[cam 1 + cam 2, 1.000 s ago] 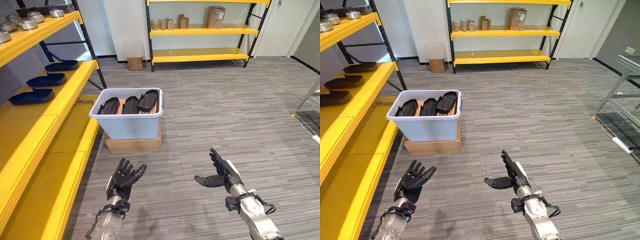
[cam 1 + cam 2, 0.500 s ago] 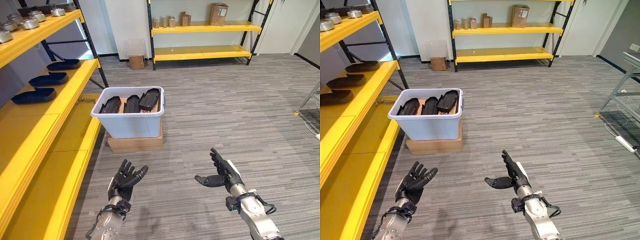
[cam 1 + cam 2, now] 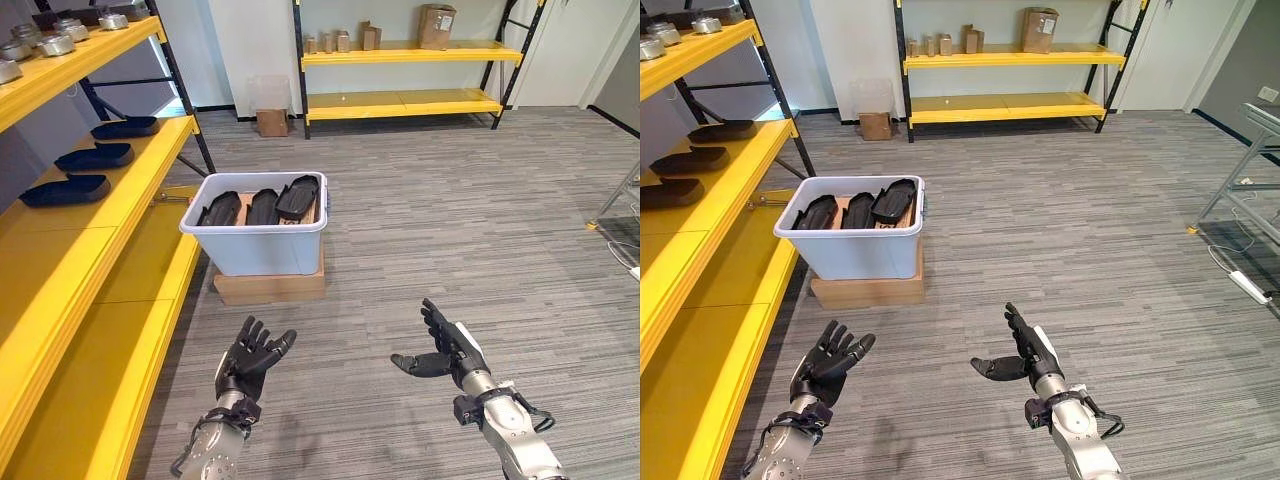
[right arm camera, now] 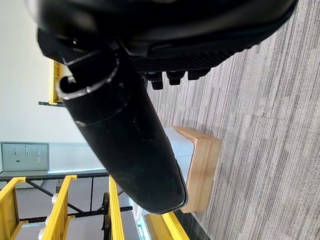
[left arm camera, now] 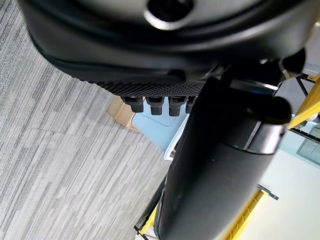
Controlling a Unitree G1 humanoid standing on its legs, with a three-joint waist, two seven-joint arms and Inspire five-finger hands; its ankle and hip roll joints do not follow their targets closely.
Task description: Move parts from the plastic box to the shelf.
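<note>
A pale plastic box [image 3: 255, 238] stands on a low wooden block [image 3: 268, 287] on the floor ahead, beside the yellow shelf [image 3: 120, 200]. Three black parts [image 3: 262, 206] lie side by side inside the box. Three more black parts [image 3: 93, 156] lie in a row on the shelf's middle level. My left hand [image 3: 250, 357] is held low over the carpet short of the box, open and empty. My right hand [image 3: 450, 347] hovers to its right, also open with the thumb spread, holding nothing.
The yellow shelf's upper level carries several round metal pieces [image 3: 55, 44]. A second yellow rack [image 3: 410, 55] with cardboard boxes [image 3: 436, 25] stands against the far wall. A small box [image 3: 271, 122] sits on the floor there. Grey carpet [image 3: 460, 230] spreads to the right.
The whole view shifted slightly, so the camera moved. Both hands hold the same open pose, and the box and parts stay where they were.
</note>
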